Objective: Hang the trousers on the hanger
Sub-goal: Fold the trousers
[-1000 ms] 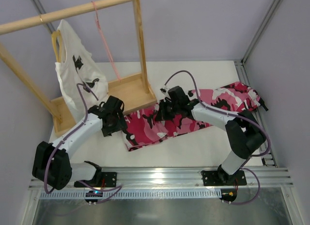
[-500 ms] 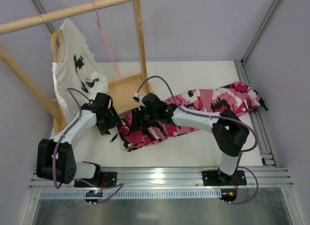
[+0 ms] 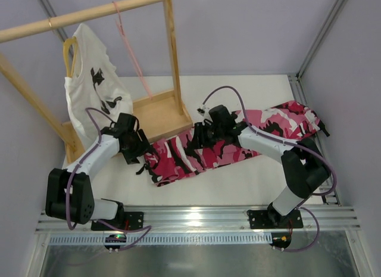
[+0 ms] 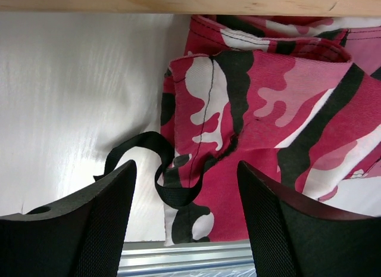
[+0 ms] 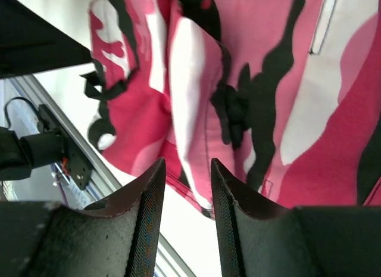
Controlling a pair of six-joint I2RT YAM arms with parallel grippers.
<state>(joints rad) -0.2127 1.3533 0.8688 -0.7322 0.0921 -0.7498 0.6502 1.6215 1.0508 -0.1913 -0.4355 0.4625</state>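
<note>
Left gripper (image 4: 184,170) wide; soft, floppy trousers (image 4: 268,104) bunch just ahead, so pinch that edge. Your right gripper (image 5: 187,164): narrow, seemingly empty.

White table (image 3: 250,177). Camo trousers (image 3: 178,155) flat on it, middle to right, black strap (image 4: 138,140) loose at left end. Wooden rack base (image 3: 158,110) back left, just beside trousers.

There are one pair of trousers (image 3: 229,145); two hangers, the pink hanger (image 3: 136,62) and the yellow hanger (image 3: 66,55); one T-shirt (image 3: 89,98); one wooden rack (image 3: 83,15); two arms, the left arm (image 3: 95,159) and the right arm (image 3: 268,147).
</note>
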